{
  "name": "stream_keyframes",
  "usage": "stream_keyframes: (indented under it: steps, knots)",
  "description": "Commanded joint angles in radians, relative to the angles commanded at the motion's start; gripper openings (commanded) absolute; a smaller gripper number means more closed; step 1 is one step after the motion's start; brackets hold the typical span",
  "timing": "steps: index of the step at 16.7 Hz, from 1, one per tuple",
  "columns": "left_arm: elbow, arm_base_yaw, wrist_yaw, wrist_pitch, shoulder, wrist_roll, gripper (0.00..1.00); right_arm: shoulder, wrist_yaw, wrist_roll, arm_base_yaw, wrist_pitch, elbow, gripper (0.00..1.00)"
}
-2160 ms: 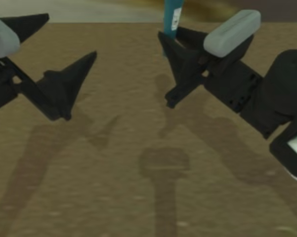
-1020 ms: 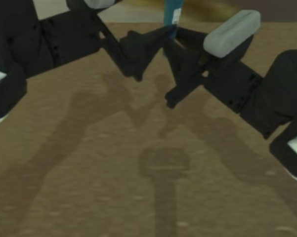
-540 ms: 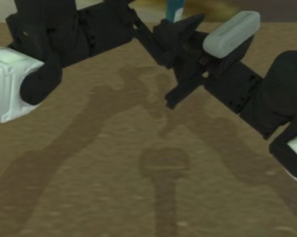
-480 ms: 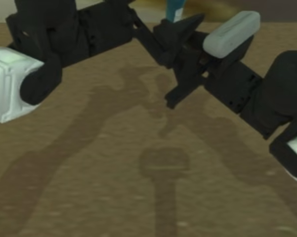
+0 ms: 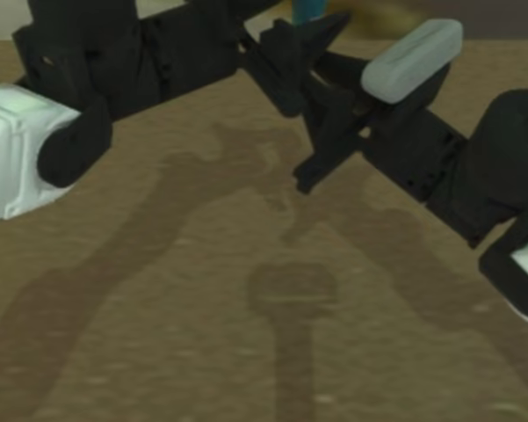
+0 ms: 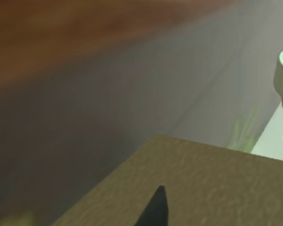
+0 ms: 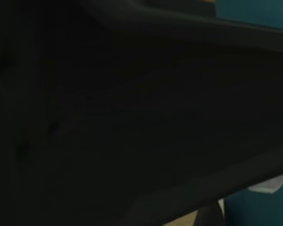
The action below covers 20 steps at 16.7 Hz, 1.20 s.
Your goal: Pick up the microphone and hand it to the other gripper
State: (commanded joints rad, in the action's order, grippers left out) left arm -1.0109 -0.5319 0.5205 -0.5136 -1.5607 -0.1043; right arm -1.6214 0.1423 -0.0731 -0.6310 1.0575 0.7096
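- Top view: both arms meet high over the table (image 5: pixel 158 352), near its far edge, at top centre.
- Microphone (image 5: pixel 307 9): only a sliver of teal handle shows at the top edge, upright, poking up between the two pincers; head not seen in this view.
- Right pincer (image 5: pixel 321 83): comes in from the right w/ its pale grey block up top; one pointed finger angles down toward the table, the other runs up toward the mic handle. Looks closed on the handle, but the contact itself is hidden behind the left pincer.
- Left pincer (image 5: pixel 303 48): reaches in from the left, finger tips overlapping the right pincer's, right at the mic handle. Can't tell how wide it is or whether it has any hold.
- Left wrist view: one black finger tip (image 6: pixel 153 212) over the table corner; white mic head at the frame edge.
- Right wrist view: dark, mostly blocked by black; teal patches at the corners.
- Shadows of both arms and the mic fall on the table below.
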Motion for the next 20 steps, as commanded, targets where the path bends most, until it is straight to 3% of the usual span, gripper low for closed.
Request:
stream_keyframes:
  steps: [5,14,20]
  knots:
    - [0.0,0.0,0.0,0.0,0.0,0.0,0.02,0.0,0.0,0.0,0.0,0.0,0.0,0.0]
    - [0.0,0.0,0.0,0.0,0.0,0.0,0.0,0.0,0.0,0.0,0.0,0.0,0.0,0.0]
    - [0.0,0.0,0.0,0.0,0.0,0.0,0.0,0.0,0.0,0.0,0.0,0.0,0.0,0.45]
